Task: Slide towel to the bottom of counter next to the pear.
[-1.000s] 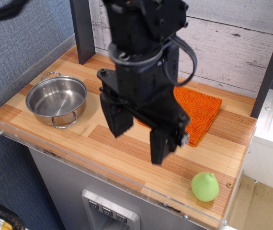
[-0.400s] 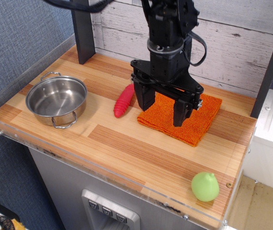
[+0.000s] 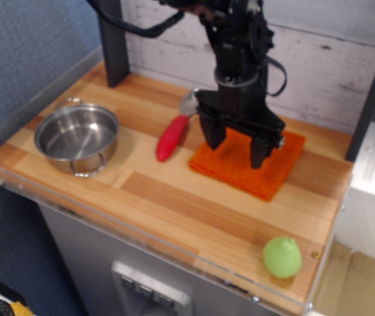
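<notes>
The orange towel (image 3: 240, 168) lies flat at the back right of the wooden counter (image 3: 174, 204). My black gripper (image 3: 237, 146) hangs over the towel with its two fingers spread wide apart, fingertips just above or touching the cloth; I cannot tell which. It holds nothing. The light-green pear (image 3: 281, 257) sits at the front right corner of the counter, well apart from the towel.
A red-handled metal spoon (image 3: 172, 135) lies just left of the towel. A steel pot (image 3: 77, 137) stands at the left. A dark post (image 3: 114, 41) rises at the back left. A clear acrylic rim (image 3: 141, 238) runs along the counter's front edge.
The arm moved from close to the camera back over the towel and lower, uncovering the spoon. The fingers stay spread. The towel and the pear have not moved.
</notes>
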`<action>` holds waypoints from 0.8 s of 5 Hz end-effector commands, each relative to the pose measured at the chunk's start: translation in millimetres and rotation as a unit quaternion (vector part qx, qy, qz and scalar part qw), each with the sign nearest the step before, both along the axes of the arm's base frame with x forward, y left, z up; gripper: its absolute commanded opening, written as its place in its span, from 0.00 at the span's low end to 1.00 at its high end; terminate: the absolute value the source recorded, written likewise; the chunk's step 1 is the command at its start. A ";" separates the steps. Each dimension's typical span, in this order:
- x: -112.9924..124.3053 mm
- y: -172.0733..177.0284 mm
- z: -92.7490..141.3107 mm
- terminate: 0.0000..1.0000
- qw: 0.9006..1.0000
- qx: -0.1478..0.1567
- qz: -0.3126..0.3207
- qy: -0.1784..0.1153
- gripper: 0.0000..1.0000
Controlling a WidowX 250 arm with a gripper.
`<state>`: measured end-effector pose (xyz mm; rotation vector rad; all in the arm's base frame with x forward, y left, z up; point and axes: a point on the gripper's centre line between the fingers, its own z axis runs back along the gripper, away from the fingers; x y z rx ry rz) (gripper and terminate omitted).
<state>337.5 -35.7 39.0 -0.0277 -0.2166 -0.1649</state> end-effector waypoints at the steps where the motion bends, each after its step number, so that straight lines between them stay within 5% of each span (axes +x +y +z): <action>1: 24.0 4.9 3.1 0.00 1.000 -0.001 -0.004 -0.031 1.00; 4: 23.7 8.9 -4.5 0.00 1.000 -0.002 0.006 -0.017 1.00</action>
